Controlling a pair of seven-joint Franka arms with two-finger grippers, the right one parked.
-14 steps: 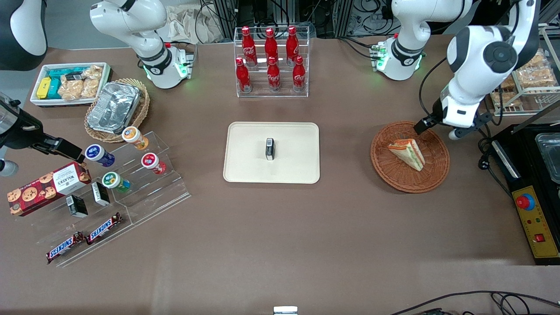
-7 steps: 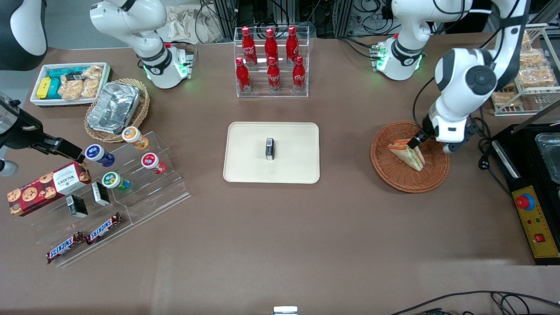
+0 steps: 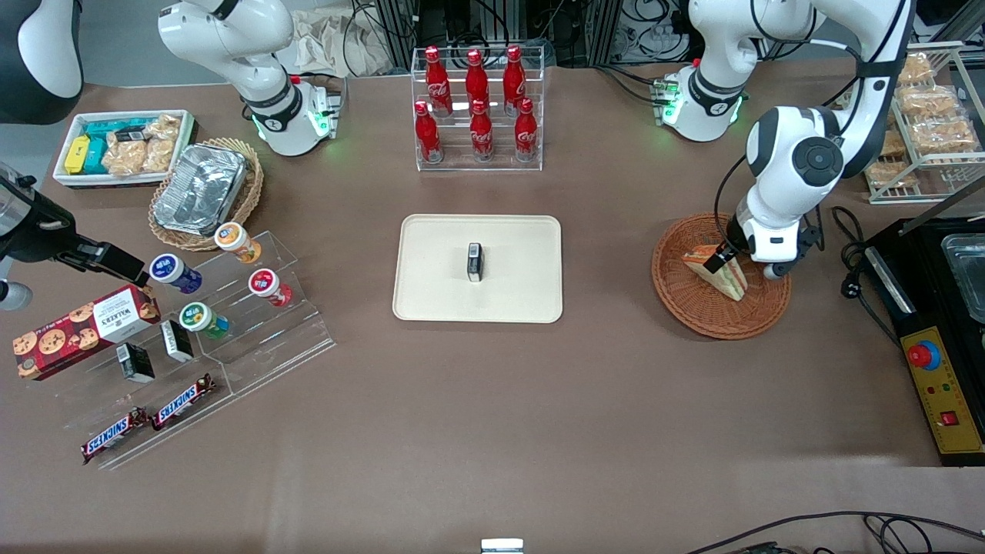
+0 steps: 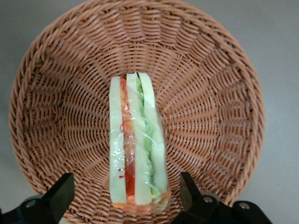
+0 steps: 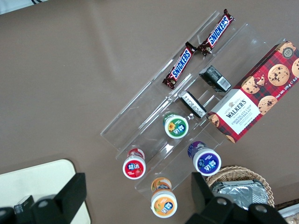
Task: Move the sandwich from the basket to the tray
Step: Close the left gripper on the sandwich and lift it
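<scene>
Cream-beige tray (image 3: 477, 268) occupies the table's centre, a small black object (image 3: 475, 261) resting near its middle. Farther from the front camera stands a clear rack of red bottles (image 3: 477, 106). Toward the working arm's end of the table lies the round reddish-brown wicker basket (image 3: 692, 300), well apart from the tray. Inside it rests the sandwich (image 3: 727, 275), a wrapped wedge lying on the weave with its layered edge uppermost; the wrist view shows pale bread (image 4: 117, 140) enclosing orange-red and green filling. The left arm's gripper (image 3: 717, 260) hangs low over the basket, directly above the sandwich. Its fingers (image 4: 60, 196) are spread wide, one on either side of the wedge's broad end, neither touching it.
</scene>
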